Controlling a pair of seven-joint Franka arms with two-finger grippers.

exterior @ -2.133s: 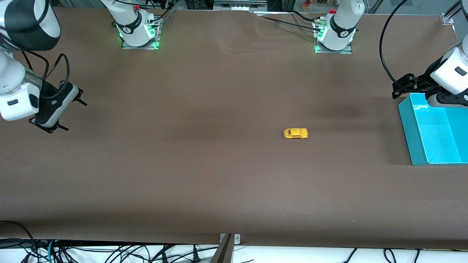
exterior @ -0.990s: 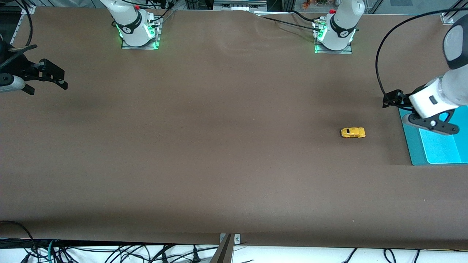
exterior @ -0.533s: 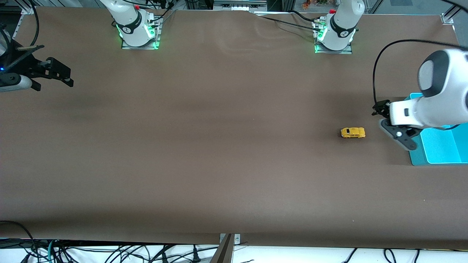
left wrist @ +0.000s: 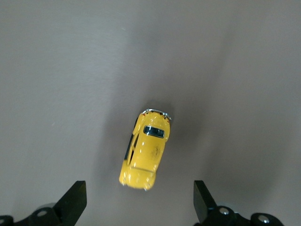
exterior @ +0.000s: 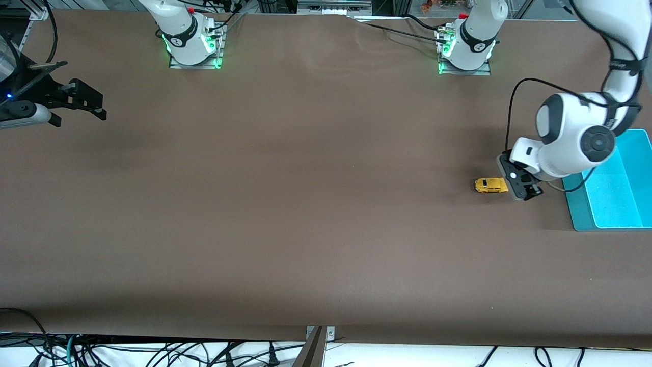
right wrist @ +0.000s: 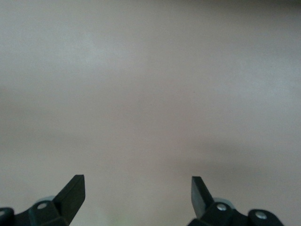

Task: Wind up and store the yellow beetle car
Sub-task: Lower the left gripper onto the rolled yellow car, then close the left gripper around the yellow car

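Front view: the tiny yellow beetle-shaped toy car (exterior: 491,185) sat at the frame's right, just beside the turquoise plastic tray (exterior: 611,201), not yet stored.

Left wrist view: the left gripper (left wrist: 139,202) hung over it, fingers apart, grasping nothing.

Right wrist view: the right gripper (right wrist: 138,194) waited, fingers apart, over bare brown table (right wrist: 150,94).

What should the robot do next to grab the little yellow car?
Probably slide the left tool a bit farther over the yellow beetle car, then lower it. Its fingers are open, and the car sits just ahead of them on the table, untouched.
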